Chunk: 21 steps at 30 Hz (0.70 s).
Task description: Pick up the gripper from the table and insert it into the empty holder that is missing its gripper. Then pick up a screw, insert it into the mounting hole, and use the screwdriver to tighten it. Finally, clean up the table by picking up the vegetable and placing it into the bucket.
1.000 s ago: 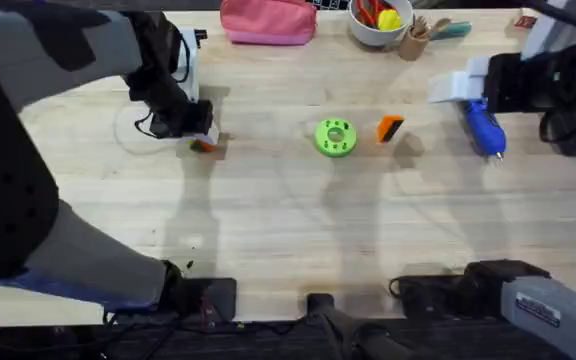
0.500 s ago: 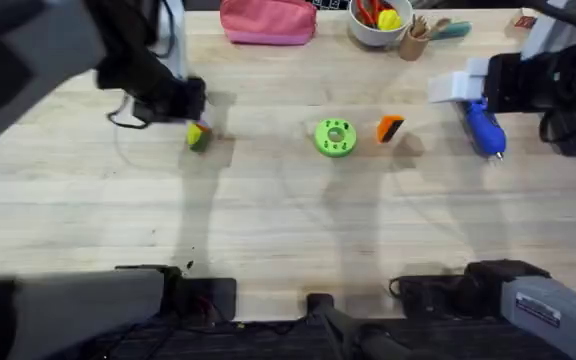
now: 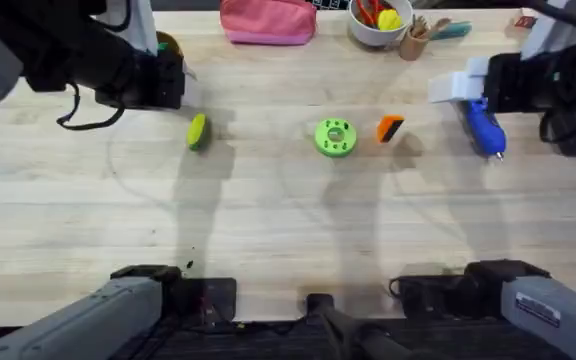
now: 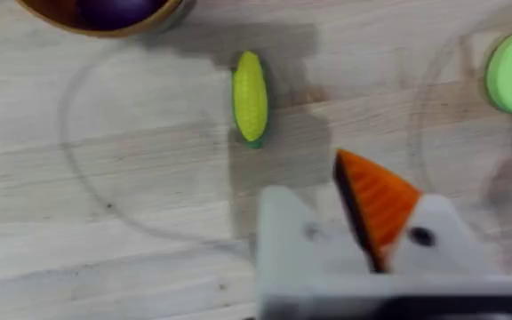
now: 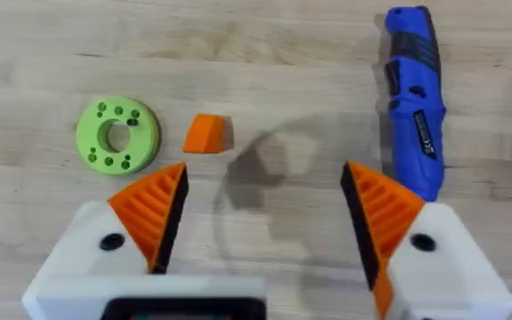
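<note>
I see the left gripper [image 3: 158, 80] up over the far left of the light plank-grain wooden table [image 3: 288, 230]. I cannot tell whether that claw is released or clenched. Its wrist camera shows the white plastic holder [image 4: 300, 244] with no orange tip.

The small oval yellow-and-green toy vegetable [image 3: 197, 131] lies on the wood, apart from that claw. The squat olive-green tin bucket [image 3: 168, 45] with a brownish rim sits near it, towards the far edge.

The right gripper [image 5: 260, 213] hangs released, with its orange ribbed pads spread wide and nothing between them. Just beside it lies the blue cylindrical electric screwdriver [image 3: 485, 128]. There is a small label on the body, but I cannot read it.

The loose orange ribbed wedge-shaped gripper tip [image 3: 390, 128] rests near the table's middle. It is just beside the round green plastic disc [image 3: 335, 137] and not touching it.
</note>
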Available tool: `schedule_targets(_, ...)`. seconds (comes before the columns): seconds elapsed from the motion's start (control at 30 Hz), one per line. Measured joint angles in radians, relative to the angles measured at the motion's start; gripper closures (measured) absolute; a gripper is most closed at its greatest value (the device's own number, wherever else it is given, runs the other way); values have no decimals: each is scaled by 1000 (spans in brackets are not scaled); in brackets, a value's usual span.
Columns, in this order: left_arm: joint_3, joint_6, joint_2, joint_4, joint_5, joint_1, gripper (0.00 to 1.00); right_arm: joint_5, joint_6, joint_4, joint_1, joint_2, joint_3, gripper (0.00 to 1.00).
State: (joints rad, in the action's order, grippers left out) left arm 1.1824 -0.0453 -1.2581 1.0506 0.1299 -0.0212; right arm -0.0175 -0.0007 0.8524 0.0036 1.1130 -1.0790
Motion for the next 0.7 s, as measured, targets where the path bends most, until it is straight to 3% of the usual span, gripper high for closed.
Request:
schedule_targets(0.17,0,2,1,1,1,0,77,0,0,0,0,0,0,8)
schedule_targets(0.2,0,5,1,1,1,0,35,0,0,0,0,0,0,9)
schedule_targets(0.7,0,5,1,19,1,0,14,0,0,0,0,0,0,10)
